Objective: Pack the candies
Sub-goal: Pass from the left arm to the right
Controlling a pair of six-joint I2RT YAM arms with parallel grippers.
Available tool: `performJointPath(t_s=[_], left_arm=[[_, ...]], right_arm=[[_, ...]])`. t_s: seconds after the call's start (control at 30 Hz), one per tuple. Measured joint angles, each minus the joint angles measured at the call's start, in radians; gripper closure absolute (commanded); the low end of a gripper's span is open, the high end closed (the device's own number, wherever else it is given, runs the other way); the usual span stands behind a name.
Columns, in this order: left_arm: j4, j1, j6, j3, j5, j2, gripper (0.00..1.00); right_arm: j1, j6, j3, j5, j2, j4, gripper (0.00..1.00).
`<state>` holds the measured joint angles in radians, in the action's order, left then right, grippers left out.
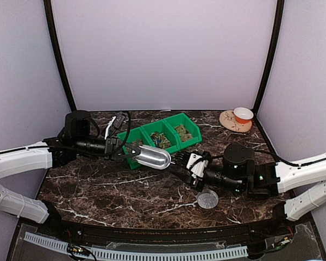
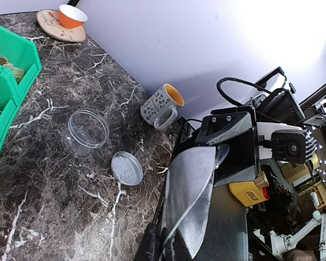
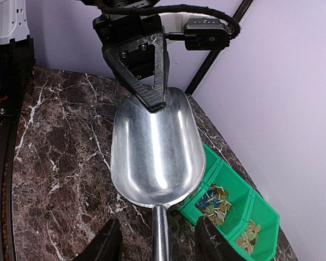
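Many candies [image 3: 213, 197] at mixed angles

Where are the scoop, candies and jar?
scoop [image 3: 152, 152], right wrist view, inside of its bowl.
candies [image 3: 213, 198], right wrist view, middle of the mixed pile.
jar [image 2: 73, 144], left wrist view, clear side wall.

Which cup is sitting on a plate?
The small orange cup, on the round tan plate in the corner. The grey patterned mug with the handle stands directly on the marble table.
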<state>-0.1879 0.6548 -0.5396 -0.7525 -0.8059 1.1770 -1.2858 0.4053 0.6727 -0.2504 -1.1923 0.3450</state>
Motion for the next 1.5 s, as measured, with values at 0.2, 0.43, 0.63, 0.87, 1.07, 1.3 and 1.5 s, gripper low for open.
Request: performJointPath(t_s=[0.2, 0.43, 0.63, 0.87, 1.07, 1.3, 1.5], left_arm=[[-0.009, 0.000, -0.009, 0.001, -0.007, 0.005, 1.00], [-0.022, 0.002, -0.016, 0.004, -0.010, 0.015, 1.00], [-0.022, 0.002, -0.018, 0.004, -0.009, 0.019, 1.00], [-0.023, 0.000, -0.017, 0.004, -0.011, 0.020, 1.00], [-0.021, 0.000, -0.018, 0.007, -0.013, 0.027, 1.00], [-0.023, 0.000, -0.018, 0.008, -0.012, 0.034, 1.00], [-0.026, 0.000, -0.018, 0.008, -0.008, 0.035, 1.00]], right_arm=[[0.000, 0.005, 0.002, 0.011, -0.002, 0.003, 0.67], [0.000, 0.006, 0.020, 0.019, -0.030, 0.005, 0.70], [0.000, 0.009, 0.023, 0.016, -0.035, 0.002, 0.80], [0.001, 0.026, 0.023, 0.013, -0.035, -0.021, 0.94], [0.001, 0.029, 0.023, 0.015, -0.035, -0.033, 0.83], [0.001, 0.027, 0.027, 0.014, -0.034, -0.031, 0.79], [0.001, 0.028, 0.027, 0.013, -0.032, -0.031, 0.82]])
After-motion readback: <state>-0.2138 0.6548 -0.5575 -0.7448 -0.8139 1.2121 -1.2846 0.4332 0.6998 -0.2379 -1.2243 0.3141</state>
